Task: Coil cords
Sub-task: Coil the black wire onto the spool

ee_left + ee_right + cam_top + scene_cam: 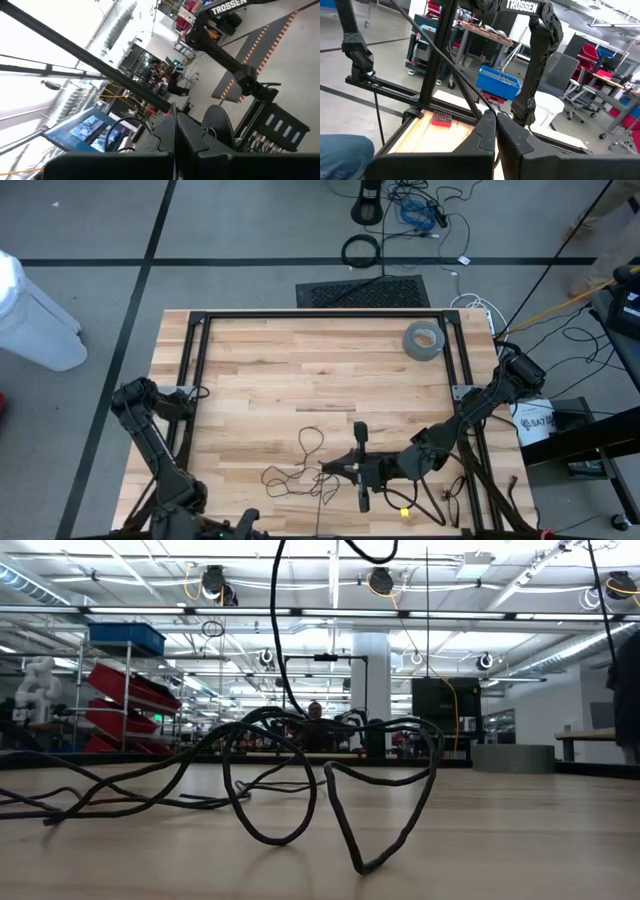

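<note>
Loops of the thin black cord (pixel 290 790) rise closest to the low camera, sprawled loose on the table (pixel 260 370) near its front edge, with one strand running up out of view. My right claw (pixel 330 470) sits high over that tangle with its fingers pressed together; I cannot tell whether a strand is pinched between them. My left claw (pixel 175 137) is also closed, holding the cord up near the middle of the table's front edge. To coil well, I judge I should gather one loop at a time and lay the loops on each other without dragging the knot tighter. A grey tape roll (pixel 424 340) lies well apart at the far right, out of my way.
</note>
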You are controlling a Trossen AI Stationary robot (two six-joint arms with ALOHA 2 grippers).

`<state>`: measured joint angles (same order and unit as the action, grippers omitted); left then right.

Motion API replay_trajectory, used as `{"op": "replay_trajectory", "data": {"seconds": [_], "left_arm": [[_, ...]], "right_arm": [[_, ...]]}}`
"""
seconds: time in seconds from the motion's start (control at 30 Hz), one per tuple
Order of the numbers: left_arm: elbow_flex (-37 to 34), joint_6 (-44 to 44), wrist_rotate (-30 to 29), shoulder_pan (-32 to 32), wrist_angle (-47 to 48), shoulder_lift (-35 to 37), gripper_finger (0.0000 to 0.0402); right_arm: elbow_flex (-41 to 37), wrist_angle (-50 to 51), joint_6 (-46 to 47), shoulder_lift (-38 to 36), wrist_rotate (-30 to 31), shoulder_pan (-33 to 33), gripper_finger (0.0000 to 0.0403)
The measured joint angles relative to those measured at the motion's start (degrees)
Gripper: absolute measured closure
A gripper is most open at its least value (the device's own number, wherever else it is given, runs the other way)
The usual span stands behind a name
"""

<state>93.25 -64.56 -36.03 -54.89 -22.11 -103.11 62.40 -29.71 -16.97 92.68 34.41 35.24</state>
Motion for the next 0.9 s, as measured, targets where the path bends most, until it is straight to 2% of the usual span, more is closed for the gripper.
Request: {"op": "replay_trajectory", "data": {"seconds": [0.17,0.3,0.53,0.63,0.73,0.9], "left_arm": [[0.0,-1.7,-5.4,-0.4,-0.3,0.0,0.04],[0.0,-1.8,-9.3,-0.4,-0.4,0.0,0.04],[0.0,-2.2,-17.0,-0.3,-0.1,0.0,0.04],[0.0,-1.8,-18.6,-0.3,-0.2,0.1,0.04],[0.0,-1.8,-19.5,0.0,-0.3,0.1,0.04],[0.0,-1.8,-24.2,0.9,-1.6,0.2,0.04]], "right_arm": [[0.0,0.2,0.0,0.0,1.0,0.2,0.0399],[0.0,0.3,-1.0,-1.0,1.6,1.7,0.0375],[0.0,0.7,-7.4,-3.4,12.4,7.0,0.033],[0.0,0.7,-10.6,-4.6,16.1,9.3,0.032],[0.7,1.7,-13.1,-5.3,16.6,10.9,0.0315],[5.3,7.4,-17.0,-5.4,16.6,13.3,0.0314]]}}
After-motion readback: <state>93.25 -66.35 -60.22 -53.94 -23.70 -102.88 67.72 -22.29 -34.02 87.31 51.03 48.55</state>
